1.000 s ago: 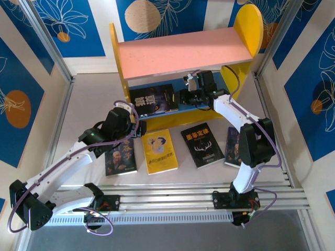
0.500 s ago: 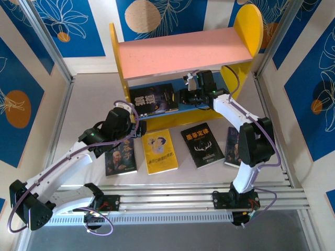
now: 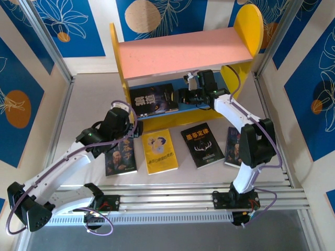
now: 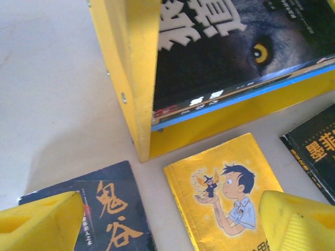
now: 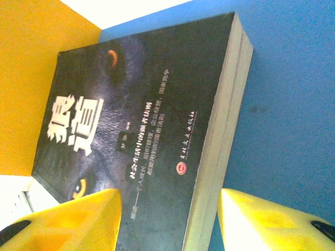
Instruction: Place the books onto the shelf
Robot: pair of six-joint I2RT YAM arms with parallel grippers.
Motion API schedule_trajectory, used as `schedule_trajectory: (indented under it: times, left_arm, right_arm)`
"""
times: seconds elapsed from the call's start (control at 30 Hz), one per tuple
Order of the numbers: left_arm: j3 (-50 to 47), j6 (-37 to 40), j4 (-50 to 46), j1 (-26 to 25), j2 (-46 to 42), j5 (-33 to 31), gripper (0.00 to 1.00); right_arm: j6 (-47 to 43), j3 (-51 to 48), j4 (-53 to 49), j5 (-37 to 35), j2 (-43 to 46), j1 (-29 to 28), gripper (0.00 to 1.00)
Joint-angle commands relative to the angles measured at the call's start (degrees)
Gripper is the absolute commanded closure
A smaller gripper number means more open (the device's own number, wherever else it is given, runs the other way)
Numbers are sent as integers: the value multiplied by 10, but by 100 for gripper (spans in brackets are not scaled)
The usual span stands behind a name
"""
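Looking along my right end effector (image 5: 170, 219), I see jaws parted at the edge of the wolf book (image 5: 146, 120), which lies flat on the blue board (image 5: 293, 104) of the shelf (image 3: 248, 31). My left end effector (image 4: 170, 225) gapes wide above the yellow book (image 4: 225, 198) on the surface (image 3: 89, 104).

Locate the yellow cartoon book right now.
In the top view the yellow book lies flat on the table, just in front of the shelf, between the left portrait book and the antler book.
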State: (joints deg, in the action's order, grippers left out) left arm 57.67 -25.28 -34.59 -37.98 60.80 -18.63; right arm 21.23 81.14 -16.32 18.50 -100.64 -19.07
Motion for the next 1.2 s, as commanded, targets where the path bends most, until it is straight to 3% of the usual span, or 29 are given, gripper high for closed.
schedule_trajectory:
  times: [0.0,0.23,0.4,0.63,0.97,1.17]
  left_arm:
    - [32,-12,-51,8,-18,-35,12]
    - [33,-45,-114,8,-16,7,12]
    - [-34,-94,-71,7,-6,80,13]
    - [-132,-148,65,-15,55,172,14]
    - [-157,-191,163,-50,137,201,16]
    - [-162,-207,168,-62,161,206,16]
  right_arm:
    - [-21,-27,-15,-16,80,12,47]
    - [-16,-152,-63,-54,214,4,43]
    - [21,-242,-86,-74,256,-50,43]
    - [67,-319,-43,-77,217,-127,43]
    - [73,-314,-11,-87,116,-176,44]
    - [85,-314,0,-115,94,-201,44]
